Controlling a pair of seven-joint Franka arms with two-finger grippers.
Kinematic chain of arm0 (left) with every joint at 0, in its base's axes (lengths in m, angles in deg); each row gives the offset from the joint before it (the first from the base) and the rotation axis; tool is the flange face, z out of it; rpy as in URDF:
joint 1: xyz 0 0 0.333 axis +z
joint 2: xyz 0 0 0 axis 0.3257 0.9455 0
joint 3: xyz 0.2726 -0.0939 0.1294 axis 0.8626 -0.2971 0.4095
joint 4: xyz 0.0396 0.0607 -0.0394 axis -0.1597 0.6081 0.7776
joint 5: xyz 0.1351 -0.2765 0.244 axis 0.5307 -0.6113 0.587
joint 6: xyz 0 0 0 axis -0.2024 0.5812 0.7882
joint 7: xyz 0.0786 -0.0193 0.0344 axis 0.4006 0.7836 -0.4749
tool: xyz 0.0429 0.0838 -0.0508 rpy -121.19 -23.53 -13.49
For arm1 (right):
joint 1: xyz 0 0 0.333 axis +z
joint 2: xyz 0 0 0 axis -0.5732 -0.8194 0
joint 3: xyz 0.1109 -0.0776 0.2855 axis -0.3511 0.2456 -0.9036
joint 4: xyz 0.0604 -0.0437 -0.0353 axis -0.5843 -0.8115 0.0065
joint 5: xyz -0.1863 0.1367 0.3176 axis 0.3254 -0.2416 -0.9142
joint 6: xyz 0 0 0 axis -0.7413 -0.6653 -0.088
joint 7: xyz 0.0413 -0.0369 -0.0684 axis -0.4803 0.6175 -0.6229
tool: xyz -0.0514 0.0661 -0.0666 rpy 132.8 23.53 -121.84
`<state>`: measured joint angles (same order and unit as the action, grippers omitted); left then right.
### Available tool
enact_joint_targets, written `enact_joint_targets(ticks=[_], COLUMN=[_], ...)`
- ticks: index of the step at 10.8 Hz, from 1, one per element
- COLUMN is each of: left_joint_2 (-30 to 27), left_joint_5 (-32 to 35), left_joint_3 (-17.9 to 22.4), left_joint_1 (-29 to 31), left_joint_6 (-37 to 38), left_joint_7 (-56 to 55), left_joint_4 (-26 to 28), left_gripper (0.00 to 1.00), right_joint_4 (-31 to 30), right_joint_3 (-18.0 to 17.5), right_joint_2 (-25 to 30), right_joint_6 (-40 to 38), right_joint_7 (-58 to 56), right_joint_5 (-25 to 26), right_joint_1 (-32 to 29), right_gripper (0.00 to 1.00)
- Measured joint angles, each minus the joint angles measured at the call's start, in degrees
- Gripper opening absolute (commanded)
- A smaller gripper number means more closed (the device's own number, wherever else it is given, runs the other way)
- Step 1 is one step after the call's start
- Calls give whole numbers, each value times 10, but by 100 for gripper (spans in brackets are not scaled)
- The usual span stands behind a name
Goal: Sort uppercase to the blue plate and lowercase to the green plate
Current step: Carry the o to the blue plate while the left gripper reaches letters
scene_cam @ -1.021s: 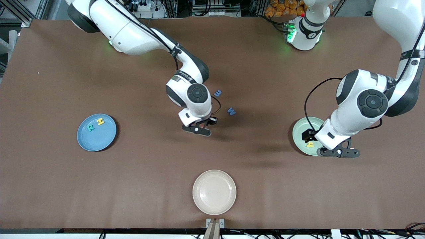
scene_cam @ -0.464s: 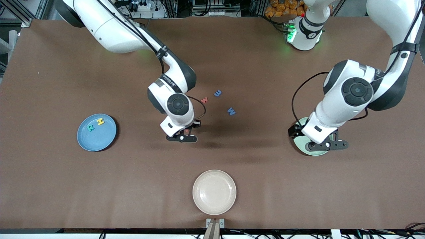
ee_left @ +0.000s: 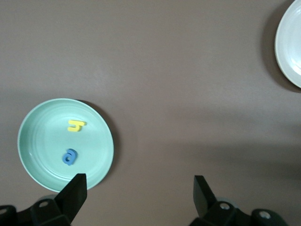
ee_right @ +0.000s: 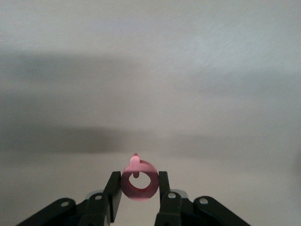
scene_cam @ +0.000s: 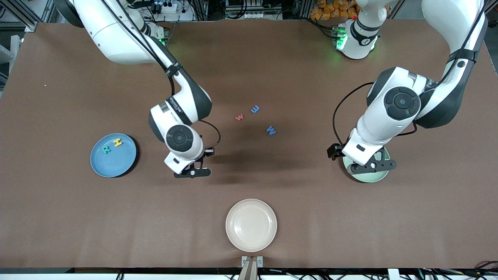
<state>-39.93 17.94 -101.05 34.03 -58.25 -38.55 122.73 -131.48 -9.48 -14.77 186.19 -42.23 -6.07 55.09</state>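
Here the right end effector point(ee_right: 137, 188) is clamped on the red Q point(ee_right: 139, 182), holding it up over bare brown surface point(scene_cam: 311, 217) between the blue plate point(scene_cam: 113, 162) and the loose letters at the middle. The blue plate lies toward the right arm's end, with the teal R point(scene_cam: 106, 149) and yellow H point(scene_cam: 117, 142) on it, just beside each other. The left end effector point(ee_left: 138, 195) hangs with its fingers point(ee_left: 75, 190) spread wide and nothing between them, over the edge of the green plate point(ee_left: 101, 165) toward the left arm's end; on that plate lie a yellow y-like letter point(ee_left: 75, 125) and a blue a-like letter point(ee_left: 69, 156), near each other but apart. On the bare surface at the middle sit the small red w point(scene_cam: 239, 116), the blue e-like letter point(scene_cam: 255, 109) beside it, and the blue W point(scene_cam: 271, 130) a little nearer the front camera. The cream plate point(scene_cam: 251, 241) rests nearest that camera.
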Motion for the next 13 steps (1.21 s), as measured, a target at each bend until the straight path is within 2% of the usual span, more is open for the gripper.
enact_joint_targets(ticks=[2, 4, 5, 10, 13], left_joint_2=[7, 16, 22, 66, 79], left_joint_5=[0, 0, 0, 0, 0], left_joint_3=[0, 0, 0, 7, 45], left_joint_1=[-25, -48, -57, -111, -191], left_joint_6=[0, -2, -2, -8, -22], left_joint_7=[-30, -51, -64, -126, -161], left_joint_4=[-1, -8, -15, -34, -38], left_gripper=[100, 100, 100, 100, 100], right_joint_4=[-3, -10, -14, -40, -77], right_joint_3=[29, 80, 106, 181, 214], right_joint_2=[2, 4, 5, 24, 46], right_joint_6=[-2, -2, -2, 8, 21], right_joint_7=[-73, -178, -228, -390, -459], right_joint_5=[-17, -75, -89, -95, -95], right_joint_1=[-7, -10, -11, -13, -14], right_gripper=[17, 17, 17, 17, 17])
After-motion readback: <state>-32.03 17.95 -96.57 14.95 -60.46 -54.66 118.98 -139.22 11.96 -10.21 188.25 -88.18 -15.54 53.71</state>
